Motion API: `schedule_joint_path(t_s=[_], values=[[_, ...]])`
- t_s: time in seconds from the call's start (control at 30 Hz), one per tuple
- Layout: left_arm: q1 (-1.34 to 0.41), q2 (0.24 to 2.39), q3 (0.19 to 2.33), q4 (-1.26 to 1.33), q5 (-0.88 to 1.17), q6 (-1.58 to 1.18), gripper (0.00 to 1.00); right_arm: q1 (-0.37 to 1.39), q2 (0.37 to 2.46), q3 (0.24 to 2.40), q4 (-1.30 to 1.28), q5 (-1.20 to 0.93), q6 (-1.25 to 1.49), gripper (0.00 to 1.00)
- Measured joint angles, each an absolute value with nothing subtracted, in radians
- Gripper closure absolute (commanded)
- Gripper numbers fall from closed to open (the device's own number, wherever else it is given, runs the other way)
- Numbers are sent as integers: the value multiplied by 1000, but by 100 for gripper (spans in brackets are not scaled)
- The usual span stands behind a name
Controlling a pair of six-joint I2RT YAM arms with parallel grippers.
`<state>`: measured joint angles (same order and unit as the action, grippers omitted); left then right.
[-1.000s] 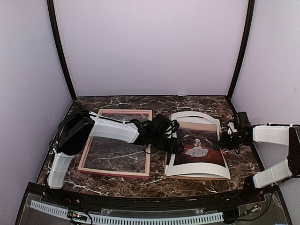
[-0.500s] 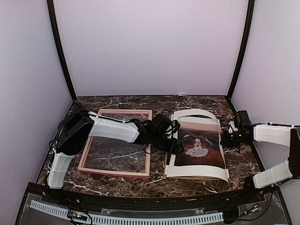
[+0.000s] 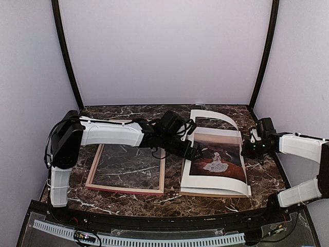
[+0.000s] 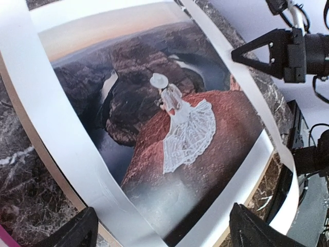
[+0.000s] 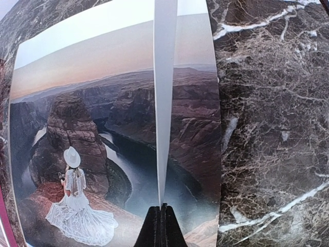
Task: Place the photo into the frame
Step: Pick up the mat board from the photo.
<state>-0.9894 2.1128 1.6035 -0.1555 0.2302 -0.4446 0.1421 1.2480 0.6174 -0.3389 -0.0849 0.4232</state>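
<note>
The photo (image 3: 216,154) lies face up on the dark marbled table (image 3: 128,203), at 3 o'clock of the pink frame (image 3: 123,190) and just beside it. The print shows a figure in a white dress and hat on red rock above a dark canyon, under a pale pinkish sky.

The left end effector (image 3: 195,153) hangs over the photo's 9 o'clock edge. Its jaws are spread wide and hold nothing, and in its wrist view the print fills the gap between the two fingers (image 4: 77,229).

The right end effector (image 3: 248,151) sits at the photo's 3 o'clock edge. Its jaws are pinched tight on the white mat (image 3: 221,116), which arches up over the photo's 12 o'clock end.
</note>
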Motion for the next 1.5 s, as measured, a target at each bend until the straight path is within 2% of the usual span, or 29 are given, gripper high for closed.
schedule_joint_path(t_s=[0.57,0.77,0.9,1.03,1.1,1.33,1.5], values=[[-906,1909,1481,-75,349,-425,1,187,1245,651,-346,-84,424,100],[-891,1908,1481,-38,423,-452,6,212,1245,651,-346,-83,425,100],[-868,1918,1492,-15,483,-487,14,237,1245,660,-345,-78,428,100],[-849,1945,1526,4,533,-527,30,256,1248,667,-345,-69,429,100],[-839,1959,1545,9,551,-547,35,259,1250,670,-345,-66,429,100],[-820,1975,1574,20,596,-585,45,269,1264,675,-341,-53,429,100],[-816,1998,1598,28,612,-599,57,279,1269,675,-339,-47,429,100]])
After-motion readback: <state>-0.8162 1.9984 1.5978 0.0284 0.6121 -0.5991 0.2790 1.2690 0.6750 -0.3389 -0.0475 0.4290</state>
